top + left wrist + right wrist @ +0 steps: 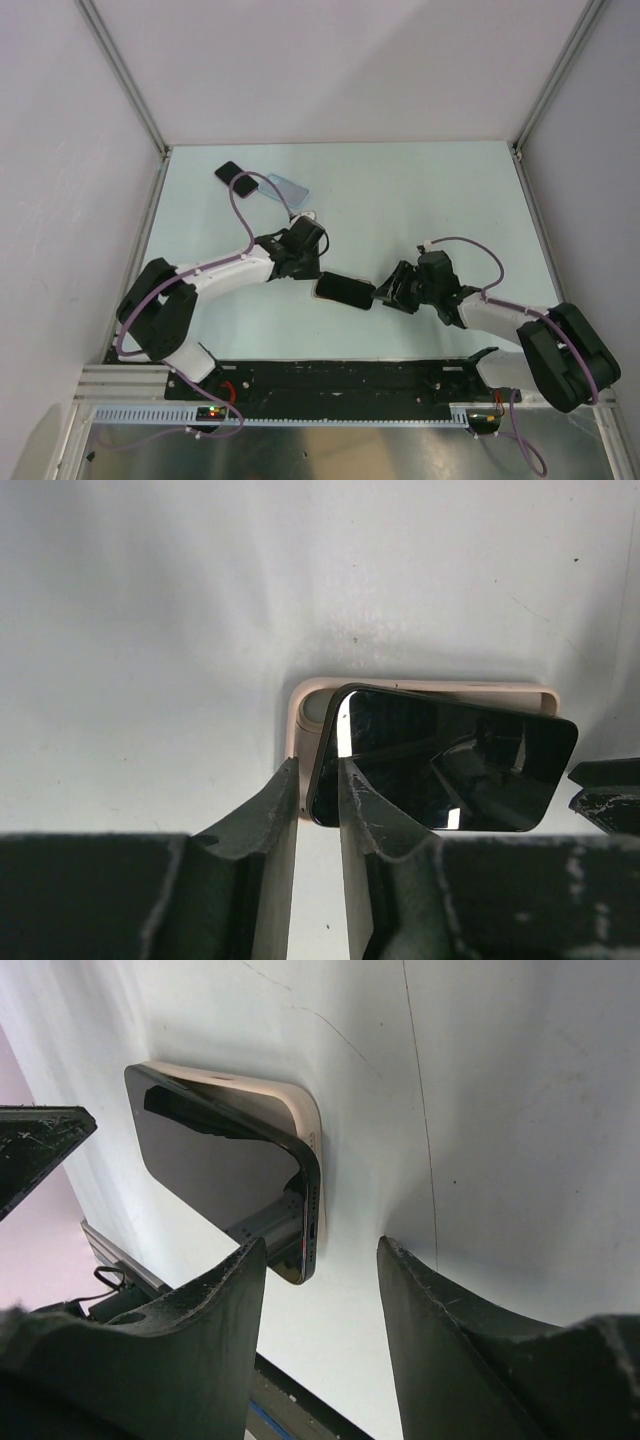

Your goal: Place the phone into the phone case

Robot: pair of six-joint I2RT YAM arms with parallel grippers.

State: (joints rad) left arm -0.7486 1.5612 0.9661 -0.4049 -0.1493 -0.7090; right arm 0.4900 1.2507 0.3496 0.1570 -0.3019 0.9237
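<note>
With your left gripper [318, 770] and right gripper [322, 1250] jaws apart, empty, press the skewed glossy black phone [450, 760] squarely into the pale pink case [303, 715]

- Phone [345, 290]: glossy black slab, mid-desk [420, 200], tilted, one end raised off a pale pink shell [300, 710] lying under it (not seated flush).
- Light blue case [287, 187]: translucent, flat, far-left desk area, well apart from the phone.
</note>
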